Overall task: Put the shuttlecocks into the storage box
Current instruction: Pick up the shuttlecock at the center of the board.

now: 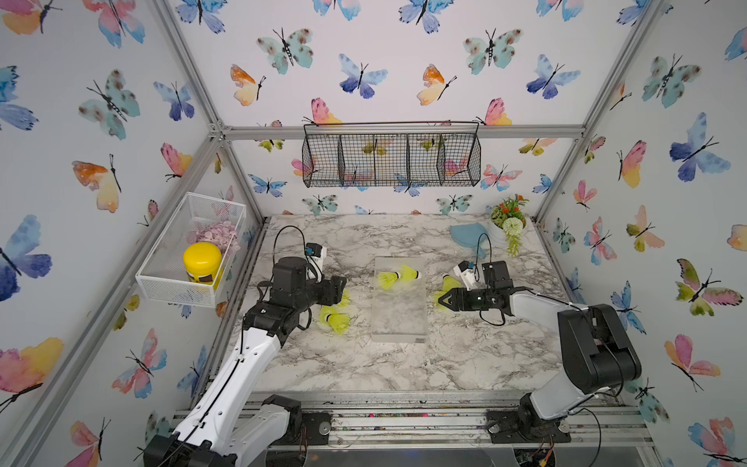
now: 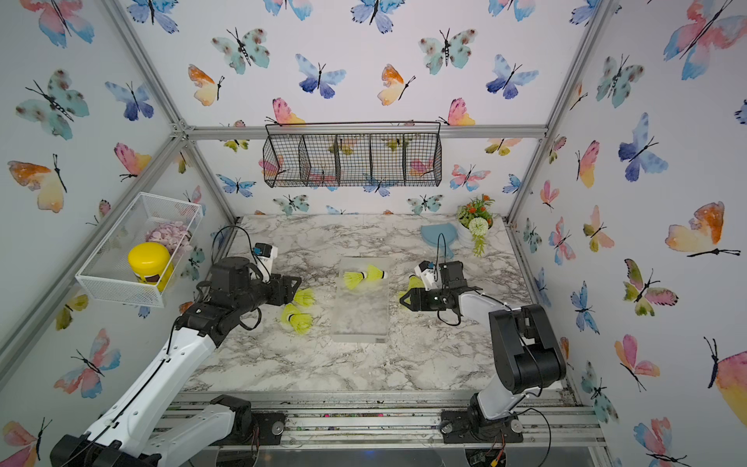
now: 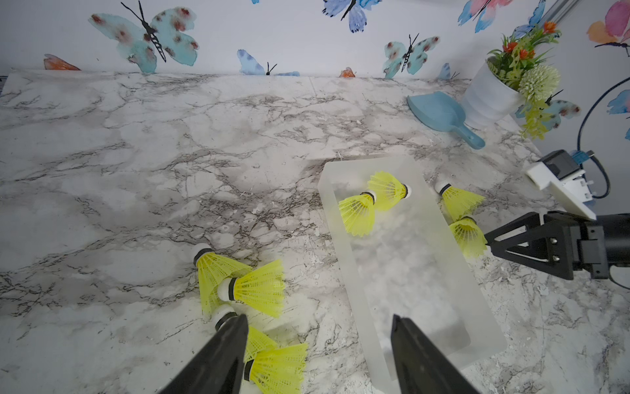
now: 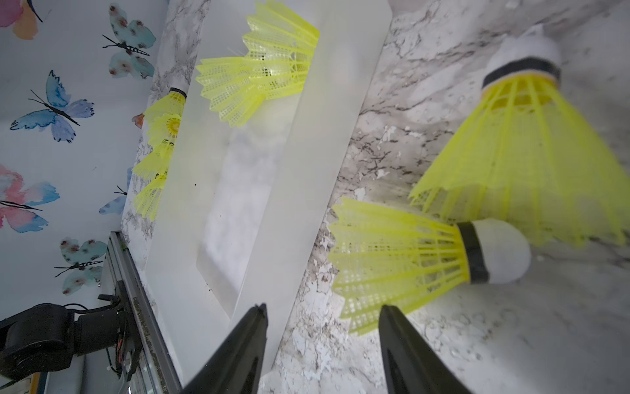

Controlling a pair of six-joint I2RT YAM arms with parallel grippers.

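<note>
Neon yellow-green plastic shuttlecock (image 4: 402, 259), black-banded, white-tipped, laid on the marble-patterned counter (image 1: 364, 364) just right of the clear frosted plastic storage box (image 1: 398, 331): best pinched across the skirt by the right gripper (image 4: 323, 308), jaws open and empty, as on the left gripper (image 3: 319, 319).

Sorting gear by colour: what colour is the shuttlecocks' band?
The shuttlecocks have a black band, clearest in the right wrist view.

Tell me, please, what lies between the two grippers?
The storage box, holding two shuttlecocks at its far end, lies between the left gripper and the right gripper, with loose shuttlecocks flanking it; both top views show this.
</note>
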